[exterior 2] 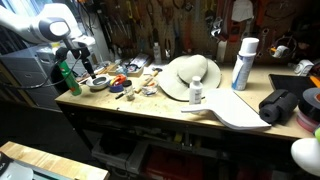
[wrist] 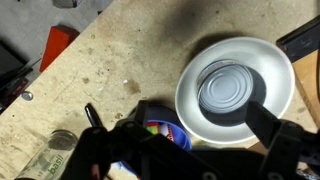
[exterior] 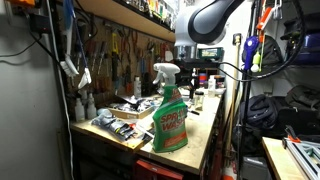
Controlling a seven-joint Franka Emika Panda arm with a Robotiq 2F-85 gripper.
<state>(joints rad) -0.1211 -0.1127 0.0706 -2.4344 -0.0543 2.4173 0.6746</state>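
Note:
My gripper hangs over the workbench with its two dark fingers spread wide and nothing between them. Right below it sits a white bowl with a grey, shiny inside; one finger overlaps the bowl's near rim. A small blue round container with colourful contents lies next to the bowl, partly hidden by the gripper body. In an exterior view the gripper hovers just above the bowl at the bench's end. In an exterior view the gripper is behind the green spray bottle.
A green spray bottle stands near the bowl. A straw hat, a small white bottle, a tall white can and a white board lie along the bench. Tools hang on the wall behind.

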